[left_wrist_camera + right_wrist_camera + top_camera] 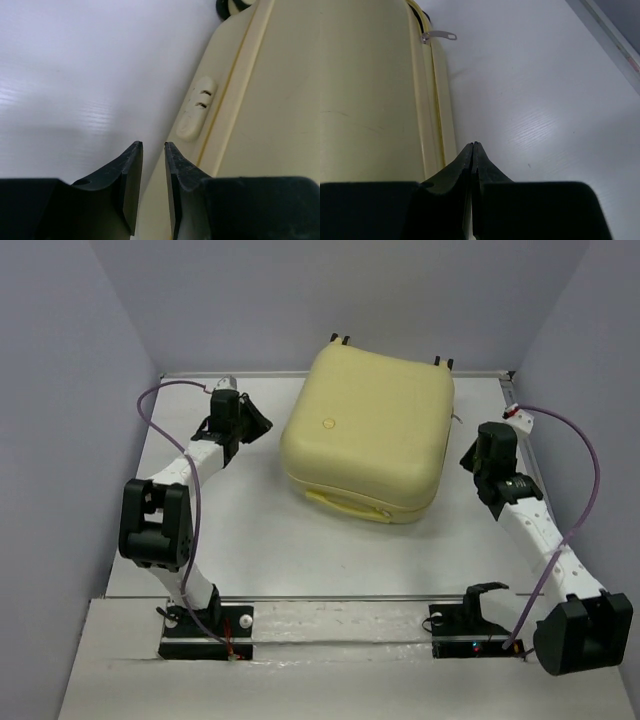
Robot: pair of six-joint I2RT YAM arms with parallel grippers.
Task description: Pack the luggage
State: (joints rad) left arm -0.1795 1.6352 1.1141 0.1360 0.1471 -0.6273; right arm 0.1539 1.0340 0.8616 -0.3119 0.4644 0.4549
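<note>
Pale grey-violet walls close in a white, faintly ribbed surface (250, 540), and toward its far edge lies the large pale yellow hard-shell suitcase with rounded corners (370, 430). It rests flat on one broad side with both shells shut, so none of the lining shows. The two arms flank it, probably so each can work one edge of the seam. The left pincer (153, 145) hovers low beside the case's left wall, its black fingers a narrow gap apart with nothing between them, aimed along the seam near a small cream moulded stud (197, 107); a black-and-cream caster wheel (232, 5) shows at the far corner. The right pincer (474, 144) hangs just beside the right wall with its fingers pressed together and empty, pointing toward a small silver zipper pull (437, 36) that sticks out from the seam. With the case shut, packing looks barely begun; freeing that zip seems the likely first job.
</note>
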